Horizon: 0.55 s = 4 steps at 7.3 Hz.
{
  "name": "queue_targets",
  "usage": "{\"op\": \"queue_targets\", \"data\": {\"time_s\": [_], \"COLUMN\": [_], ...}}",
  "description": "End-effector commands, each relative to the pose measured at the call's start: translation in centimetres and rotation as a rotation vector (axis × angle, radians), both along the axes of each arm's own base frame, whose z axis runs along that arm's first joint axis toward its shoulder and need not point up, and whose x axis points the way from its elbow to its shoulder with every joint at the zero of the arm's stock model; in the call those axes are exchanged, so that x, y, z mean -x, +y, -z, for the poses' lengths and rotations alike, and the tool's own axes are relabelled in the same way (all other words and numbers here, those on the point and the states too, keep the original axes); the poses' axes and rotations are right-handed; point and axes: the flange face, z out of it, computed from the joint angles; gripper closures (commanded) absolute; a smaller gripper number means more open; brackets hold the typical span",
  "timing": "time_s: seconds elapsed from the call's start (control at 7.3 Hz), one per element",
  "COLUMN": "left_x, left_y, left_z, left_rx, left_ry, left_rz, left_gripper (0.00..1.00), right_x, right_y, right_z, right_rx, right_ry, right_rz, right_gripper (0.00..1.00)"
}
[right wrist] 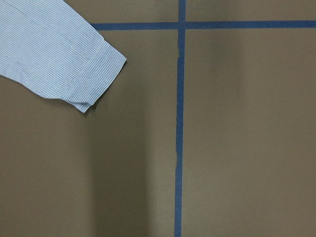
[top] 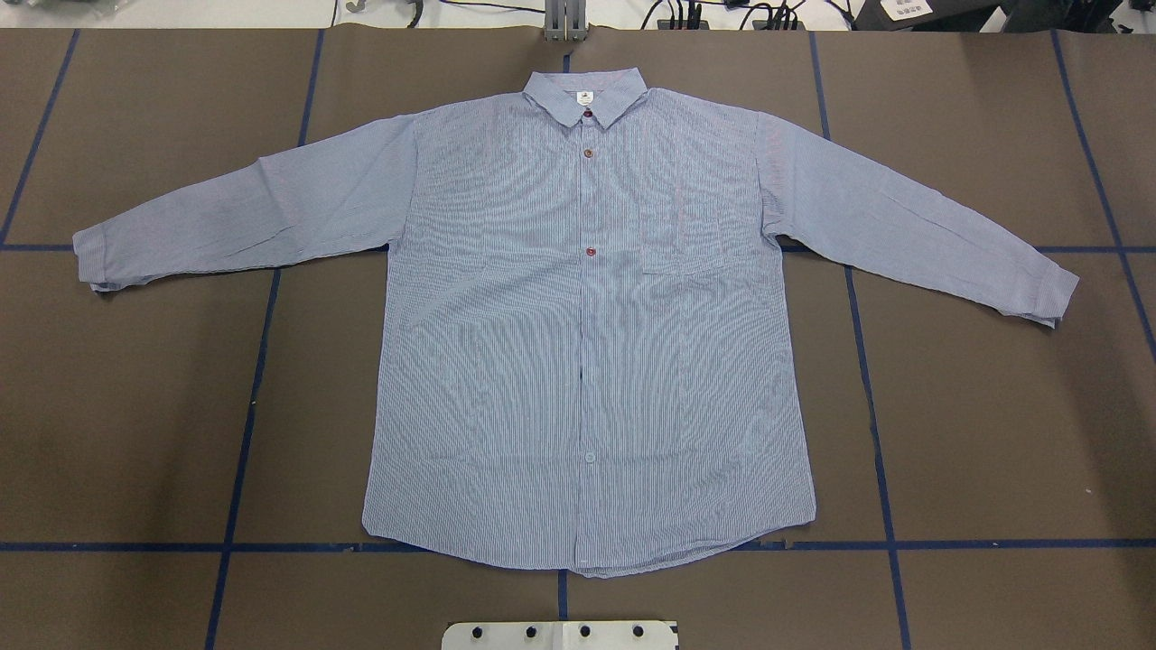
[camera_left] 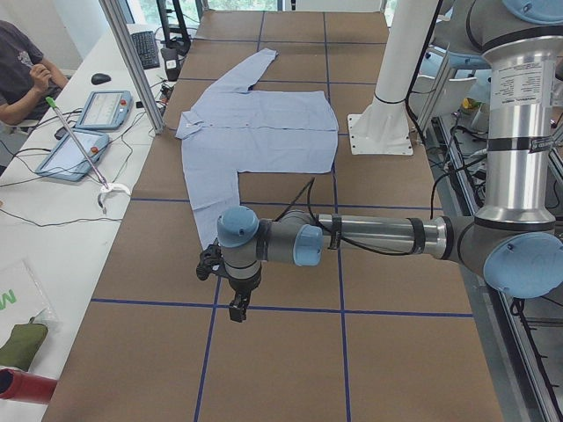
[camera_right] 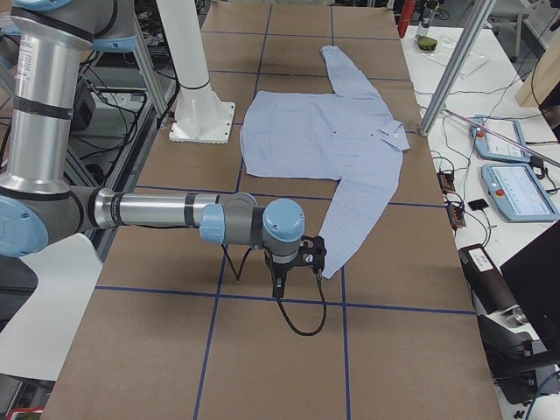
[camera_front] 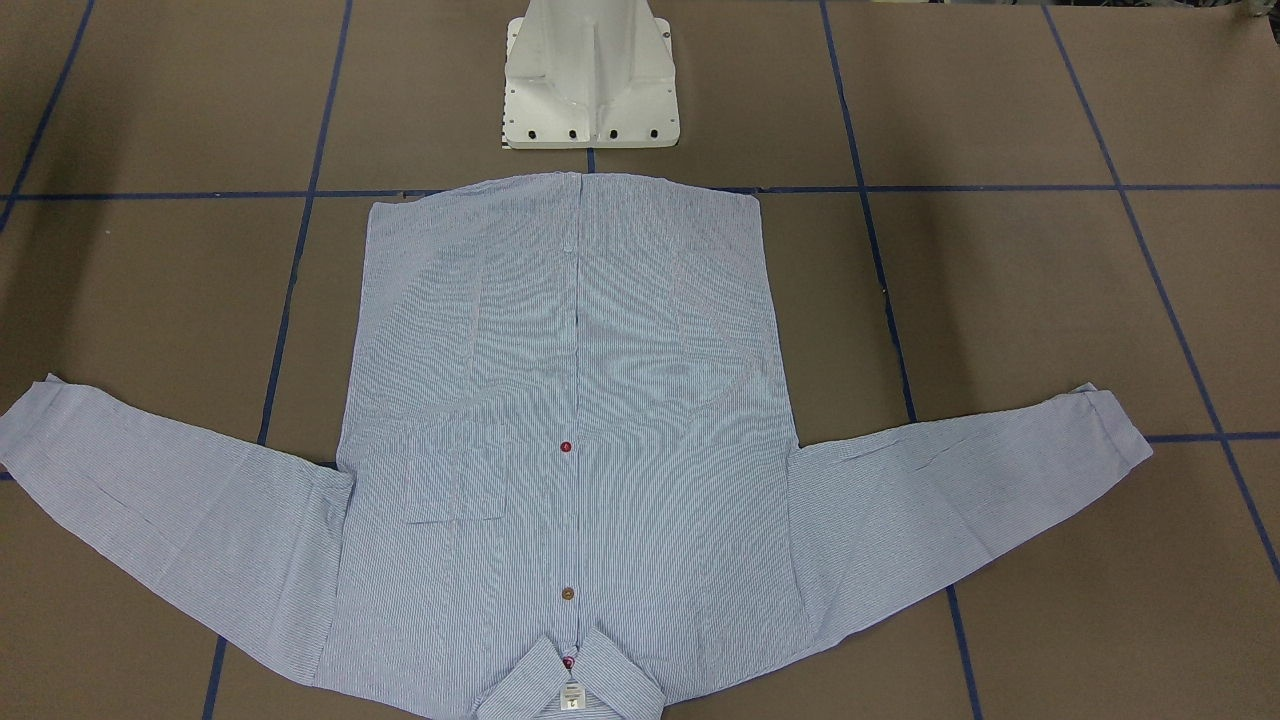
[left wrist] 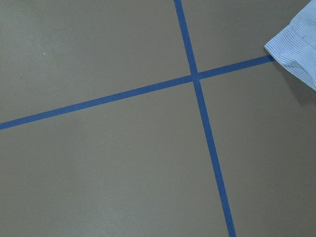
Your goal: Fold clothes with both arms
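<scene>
Nearest the camera at the table's left end, the left arm (camera_left: pixel 378 236) stretches out low over the brown table (camera_left: pixel 290 369); its left gripper (camera_left: pixel 236 308) points down just off the left-side cuff (left wrist: pixel 296 44), which lies by a crossing of blue tape lines (left wrist: pixel 195 76). How far the claw is open cannot be told from this view, and nothing shows in its hold. From the opposite end the right arm (camera_right: pixel 157 210) reaches out the same way; the right gripper (camera_right: pixel 278 282) hangs just beside the right-side cuff (right wrist: pixel 94 74). Its opening cannot be told either, and the cuff rests flat on the table.

Beyond the white pedestal base (top: pixel 560 635) the striped light-blue shirt (top: pixel 506 361) lies face up and buttoned in the middle of the table, its hem nearest the robot; both sleeves are spread wide. Farther on come the chest pocket (top: pixel 691 235) (on the robot's right of the placket), a red button (top: pixel 591 251) and a brown button (top: pixel 588 153); farthest is the collar (top: pixel 623 95) with its white label (top: pixel 582 97).
</scene>
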Motion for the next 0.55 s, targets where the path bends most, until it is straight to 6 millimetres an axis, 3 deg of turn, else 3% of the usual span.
{"op": "queue_targets", "data": {"time_s": [0.0, 0.41], "left_x": [0.0, -0.02], "left_y": [0.0, -0.42], "left_z": [0.03, 0.77], "left_rx": [-0.001, -0.014], "left_ry": [0.0, 0.001], "left_rz": [0.0, 0.002], "left_gripper": [0.0, 0.0], "right_x": [-0.16, -0.19], "right_y": [-0.1, -0.3], "right_z": [0.26, 0.33], "right_rx": [-0.007, -0.008], "right_ry": [0.0, 0.007], "right_rz": [-0.003, -0.005], "right_gripper": [0.0, 0.0]}}
